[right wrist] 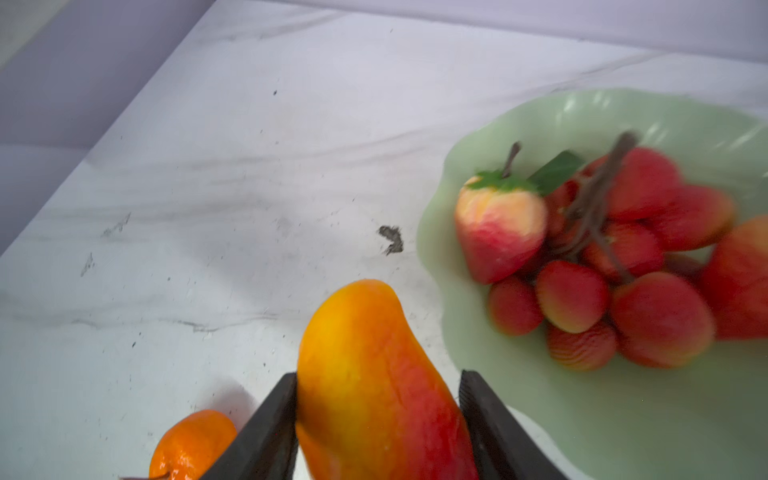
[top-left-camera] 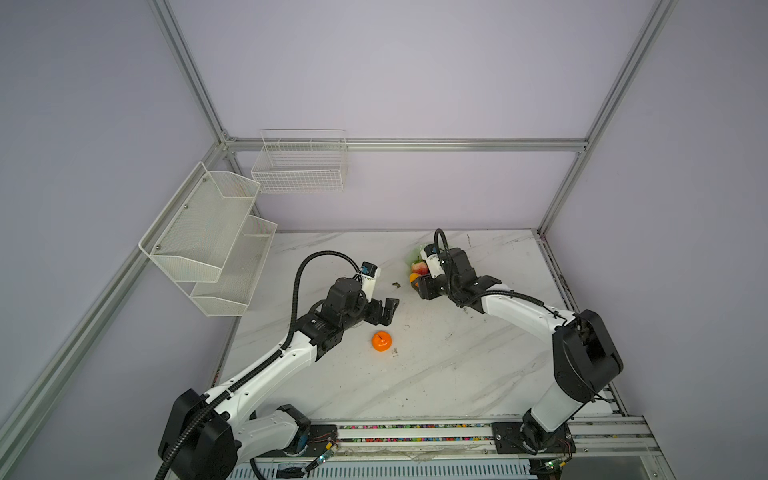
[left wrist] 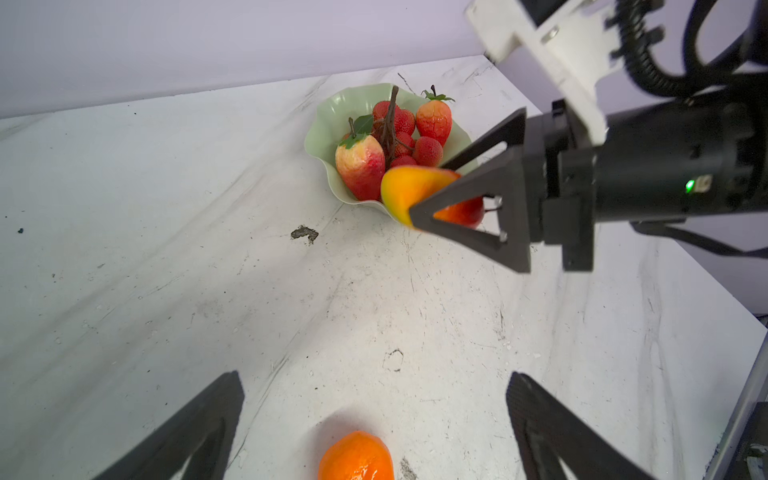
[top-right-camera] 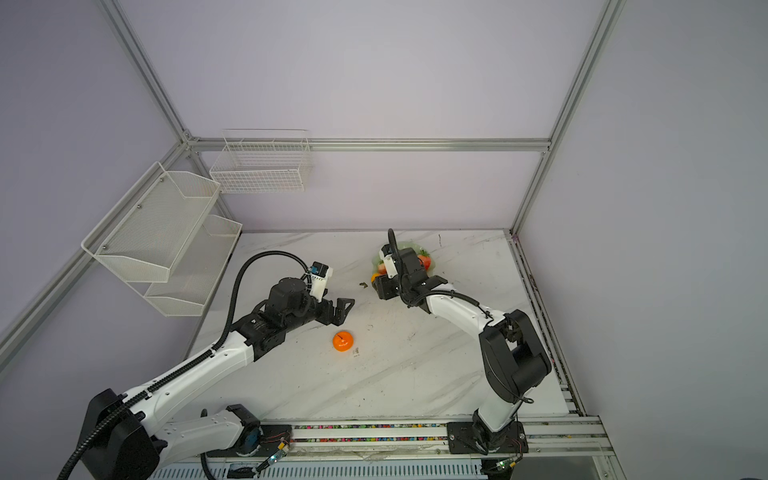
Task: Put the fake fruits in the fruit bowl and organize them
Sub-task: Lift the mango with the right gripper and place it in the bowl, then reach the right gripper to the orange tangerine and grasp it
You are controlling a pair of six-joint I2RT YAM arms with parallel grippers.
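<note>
My right gripper (right wrist: 378, 386) is clamped on the yellow-red mango (right wrist: 357, 332), one finger pressed to each flank, the fruit's yellow end sticking out past the fingertips. From the table's (top-left-camera: 457, 374) middle in both top views, that hand sits at about 1 o'clock, at the near edge of the pale green fruit bowl (left wrist: 328, 120). The left wrist camera shows the mango overlapping the bowl's scalloped rim; I cannot tell whether it touches the rim.

Inside the bowl I count two strawberries, one (left wrist: 360, 170) on the side nearest the mango and one (left wrist: 434, 120) upright at the far side. The berry cluster (left wrist: 428, 151) lies between them, with its brown stem pointing up and its green leaf (left wrist: 363, 124) beside the nearer strawberry.

My left gripper (top-left-camera: 388, 309) is spread wide with nothing between its jaws. The orange (top-left-camera: 381, 340) rests on the marble near the table's middle, with that gripper at 12 o'clock from it, near but not touching. The bowl is at roughly 1 o'clock from the orange, well apart. A small dark mark (left wrist: 304, 233) shows on the marble just beside the bowl.
</note>
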